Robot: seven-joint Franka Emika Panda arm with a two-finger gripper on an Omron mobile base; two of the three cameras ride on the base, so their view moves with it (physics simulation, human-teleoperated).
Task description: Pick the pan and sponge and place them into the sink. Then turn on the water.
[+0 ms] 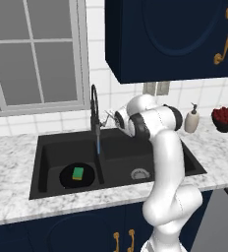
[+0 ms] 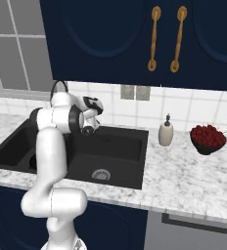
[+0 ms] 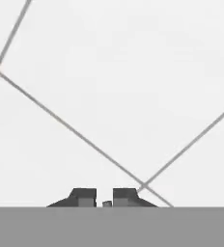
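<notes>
**Left base view: pan and sponge in the sink, water on**

Left base view has the pan (image 1: 77, 175) lying flat on the floor of the left basin of the sink (image 1: 47, 147), and the sponge (image 1: 78, 173) is sitting right on top of it, green side up. Can't make out the pan's handle from here, it blends into the black basin. The faucet (image 1: 94, 106) stands at the back rim over the divider, and a thin blue stream of water (image 1: 98, 144) drops straight down from it, landing just beside the pan near the divider. Right basin has just its silver drain (image 1: 140, 173).

The gripper (image 1: 107, 117) is up at the back of the sink, just beside the faucet on its right, at about the height of the little side lever. Whether it's actually touching the lever I can't tell, it's too small and blurry there. In the hand view the fingertips (image 3: 85, 197) are close together with only a sliver between them, so the jaws are closed, and a tiny pale bit shows in that gap, no idea what it is. Past them it's white wall tile (image 3: 109, 72) with grey grout lines running diagonally.

Right base view puts the gripper (image 2: 97, 116) over the back edge of the sink (image 2: 135, 161). Further right on the marble tabletop (image 2: 184, 176) stand a soap dispenser (image 2: 166, 132) and a dark bowl of red fruit (image 2: 208, 138), well apart from the sink.
</notes>
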